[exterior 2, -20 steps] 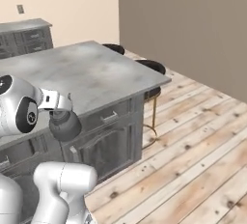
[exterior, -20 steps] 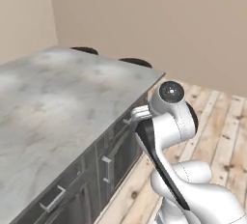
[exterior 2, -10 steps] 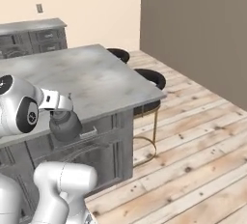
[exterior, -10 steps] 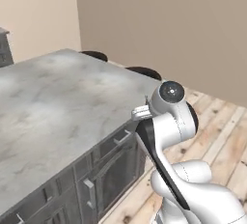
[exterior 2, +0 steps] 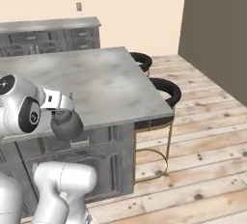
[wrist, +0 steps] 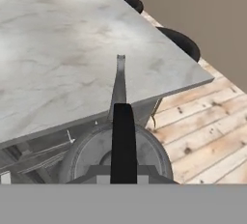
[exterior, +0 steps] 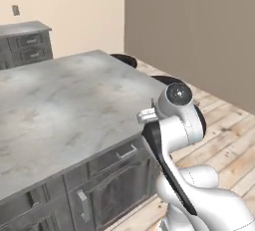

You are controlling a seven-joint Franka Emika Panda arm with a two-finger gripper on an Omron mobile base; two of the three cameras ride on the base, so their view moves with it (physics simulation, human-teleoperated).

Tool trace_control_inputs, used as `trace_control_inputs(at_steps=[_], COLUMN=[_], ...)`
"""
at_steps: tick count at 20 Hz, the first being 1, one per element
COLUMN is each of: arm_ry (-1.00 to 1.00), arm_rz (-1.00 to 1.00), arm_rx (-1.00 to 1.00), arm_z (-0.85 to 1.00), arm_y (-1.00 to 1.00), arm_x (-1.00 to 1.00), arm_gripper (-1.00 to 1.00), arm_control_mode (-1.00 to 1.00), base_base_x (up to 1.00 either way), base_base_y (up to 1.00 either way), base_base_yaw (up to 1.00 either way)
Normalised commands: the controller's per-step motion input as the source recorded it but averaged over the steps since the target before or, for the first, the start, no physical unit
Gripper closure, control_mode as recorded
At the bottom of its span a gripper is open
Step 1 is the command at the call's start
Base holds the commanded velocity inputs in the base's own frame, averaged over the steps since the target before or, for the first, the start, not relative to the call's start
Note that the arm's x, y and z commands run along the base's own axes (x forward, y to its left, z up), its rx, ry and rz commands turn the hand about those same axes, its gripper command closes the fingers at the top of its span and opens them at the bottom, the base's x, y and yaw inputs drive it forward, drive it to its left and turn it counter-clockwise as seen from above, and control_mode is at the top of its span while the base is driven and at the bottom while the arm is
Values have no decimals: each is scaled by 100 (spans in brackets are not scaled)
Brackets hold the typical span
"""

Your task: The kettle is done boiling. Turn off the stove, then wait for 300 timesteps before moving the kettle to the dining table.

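Note:
The small dark grey kettle [exterior 2: 66, 125] hangs close in front of my arm, by the dining table's near edge and higher than its top. My gripper [exterior 2: 61, 113] is shut on its thin black arched handle [wrist: 123, 141]. In the hand view I look down on the kettle's round lid [wrist: 91, 153], with its spout [wrist: 119, 85] pointing towards the dining table [wrist: 62, 44]. This large pale marble slab [exterior: 69, 100] rests on dark grey cabinet fronts [exterior 2: 96, 153]. The stove is out of view.
Two black round stools [exterior 2: 167, 91] [exterior 2: 142, 61] stand at the table's right end. A wall counter with dark drawers [exterior 2: 48, 32] runs along the back wall. Open wooden floor [exterior 2: 202, 160] lies to the right, bounded by a brown wall [exterior: 199, 31].
The whole picture has swung as the base moved: the table now shows more side-on and the back wall counter has come into view. My arm keeps its pose with the kettle.

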Motion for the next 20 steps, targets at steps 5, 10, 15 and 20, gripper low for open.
trace_control_inputs(at_steps=[5,10,15,20], arm_ry=[0,0,0,0], arm_rz=[0,0,0,0], arm_rx=[0,0,0,0], arm_z=[0,0,0,0], arm_y=[0,0,0,0], arm_x=[0,0,0,0], arm_gripper=[100,100,100,100], arm_control_mode=[100,100,100,100], base_base_x=[56,59,59,61], base_base_y=[-37,-46,-54,-54], base_base_yaw=[46,42,39,38])
